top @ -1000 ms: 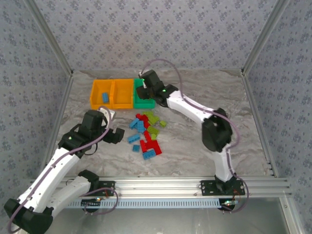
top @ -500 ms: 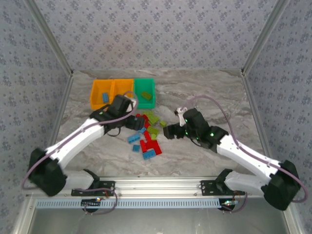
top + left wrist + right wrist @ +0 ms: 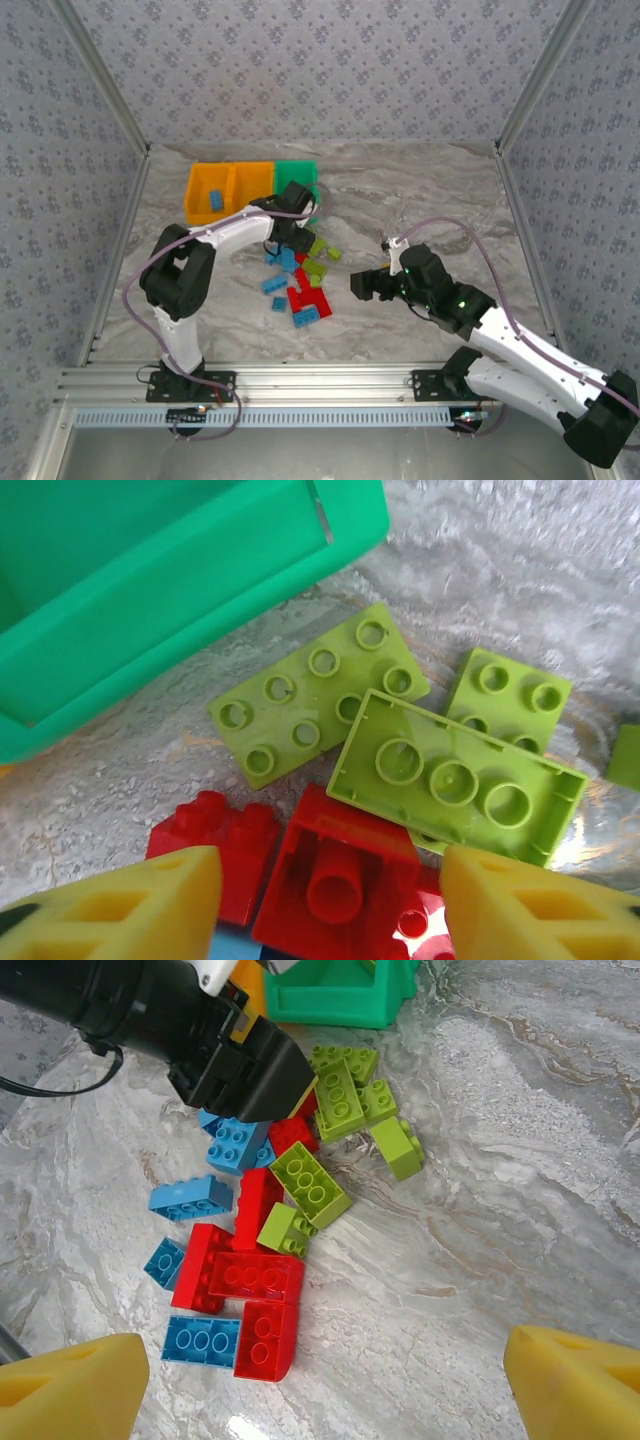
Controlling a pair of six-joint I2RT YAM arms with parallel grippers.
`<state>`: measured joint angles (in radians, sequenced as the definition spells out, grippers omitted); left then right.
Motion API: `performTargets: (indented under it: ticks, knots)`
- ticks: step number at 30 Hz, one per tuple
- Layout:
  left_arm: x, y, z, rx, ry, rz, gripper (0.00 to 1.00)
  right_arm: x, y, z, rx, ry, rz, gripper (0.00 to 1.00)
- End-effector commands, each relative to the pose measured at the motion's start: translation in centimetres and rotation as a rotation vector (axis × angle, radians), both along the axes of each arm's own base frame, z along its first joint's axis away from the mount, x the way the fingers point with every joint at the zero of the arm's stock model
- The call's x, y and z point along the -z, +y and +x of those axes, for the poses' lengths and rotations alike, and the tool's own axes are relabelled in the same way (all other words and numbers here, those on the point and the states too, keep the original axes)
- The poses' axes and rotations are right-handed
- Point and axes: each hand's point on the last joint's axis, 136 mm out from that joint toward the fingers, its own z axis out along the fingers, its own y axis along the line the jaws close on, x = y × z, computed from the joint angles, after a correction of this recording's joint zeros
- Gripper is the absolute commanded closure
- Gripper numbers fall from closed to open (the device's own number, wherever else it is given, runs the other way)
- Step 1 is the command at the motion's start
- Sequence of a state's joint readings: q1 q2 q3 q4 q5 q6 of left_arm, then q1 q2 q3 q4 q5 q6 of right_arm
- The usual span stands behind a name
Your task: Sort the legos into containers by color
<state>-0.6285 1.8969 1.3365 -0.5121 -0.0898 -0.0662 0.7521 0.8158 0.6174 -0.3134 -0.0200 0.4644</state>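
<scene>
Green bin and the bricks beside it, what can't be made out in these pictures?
- Left wrist view: the green bin runs off the top and left edges, so most of its inside is unseen.
- Right wrist view: the left gripper covers the far end of the lego pile; the bin is cut off by the top edge.
- Top view: the left arm covers the bin's near part, so anything inside cannot be told.

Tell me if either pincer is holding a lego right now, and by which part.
Nothing is held. The left pincer hangs open above an upturned red lego without touching it; the right pincer is open and empty.
</scene>
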Motion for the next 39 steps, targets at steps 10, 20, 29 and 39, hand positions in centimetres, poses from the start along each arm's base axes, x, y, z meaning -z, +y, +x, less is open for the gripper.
performTargets:
  ticks: [10,20,29,39]
  knots:
    - [1.1,-0.1,0.0,0.027,0.031,0.017,0.63,0.2,-0.3,0.7,0.053,0.015,0.016,0.06]
    - [-3.9,0.3,0.3,0.003,-0.074,-0.034,0.68,-0.2,-0.8,1.1,0.084,0.004,0.014,0.06]
    - [-12.2,5.6,4.7,-0.199,-0.347,-0.091,0.69,-0.7,-1.0,1.5,0.103,-0.008,0.021,0.06]
    - [-9.9,12.8,15.2,-0.442,-0.284,-0.181,0.7,-0.6,-1.5,1.2,0.122,0.01,0.02,0.06]
